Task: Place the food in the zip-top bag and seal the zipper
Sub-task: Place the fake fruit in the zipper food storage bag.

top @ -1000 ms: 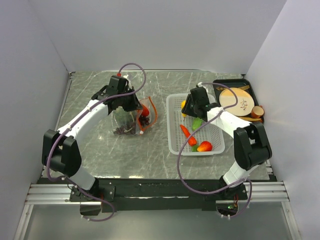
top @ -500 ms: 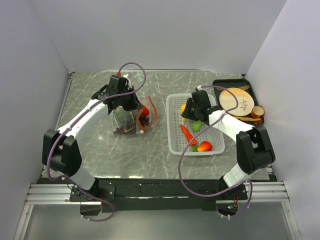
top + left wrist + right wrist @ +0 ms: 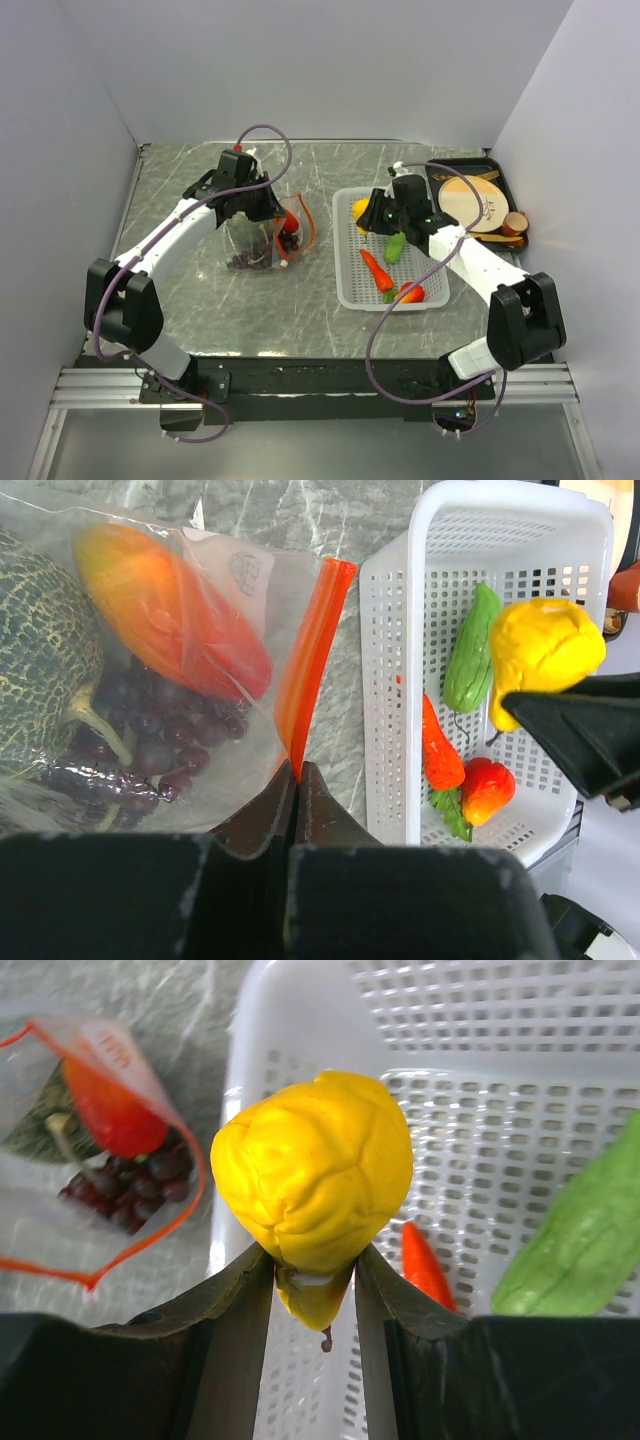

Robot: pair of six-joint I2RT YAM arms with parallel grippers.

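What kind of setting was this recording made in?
Probably a lab test booth rather than a real kitchen. Plain white panels wall in a marble-patterned tabletop, the arms are bolted to an aluminium rail, and the white basket holds toy produce.

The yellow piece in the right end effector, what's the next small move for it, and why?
Probably carry it left toward the mouth of the zip-top bag: the right end effector grips the yellow piece over the basket, while the left end effector pinches the zipper, holding the bag open.
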